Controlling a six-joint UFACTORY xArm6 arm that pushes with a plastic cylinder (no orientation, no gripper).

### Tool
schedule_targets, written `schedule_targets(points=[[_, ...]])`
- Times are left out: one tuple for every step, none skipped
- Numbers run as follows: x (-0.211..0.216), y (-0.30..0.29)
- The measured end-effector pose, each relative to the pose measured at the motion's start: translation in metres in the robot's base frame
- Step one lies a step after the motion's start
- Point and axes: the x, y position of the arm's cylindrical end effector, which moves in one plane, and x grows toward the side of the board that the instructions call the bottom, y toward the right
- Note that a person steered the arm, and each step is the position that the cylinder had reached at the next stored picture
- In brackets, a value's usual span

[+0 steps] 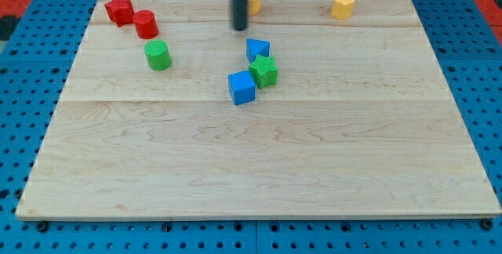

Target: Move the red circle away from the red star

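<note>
The red circle [146,24] sits near the board's top left, touching or almost touching the red star [119,10], which lies just up and left of it. My tip [239,28] is at the top middle of the board, well to the right of the red circle and above the blue blocks. The rod partly hides a yellow block [253,1] behind it.
A green circle [158,54] lies just below the red circle. A blue block [257,49], a green star [264,71] and a blue cube [241,87] cluster at the centre. A yellow block [343,5] sits at the top right. The wooden board [251,168] lies on a blue pegboard.
</note>
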Motion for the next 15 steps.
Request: schedule_targets(points=[[0.061, -0.073], [0.044, -0.171], [0.004, -0.173], [-0.03, -0.2], [-0.048, -0.199], [-0.042, -0.217], [-0.012, -0.195], [-0.011, -0.184], [-0.029, -0.18], [-0.029, -0.179], [0.002, -0.126], [0.02, -0.064], [0.017, -0.101], [0.006, -0.105], [0.001, -0.099]])
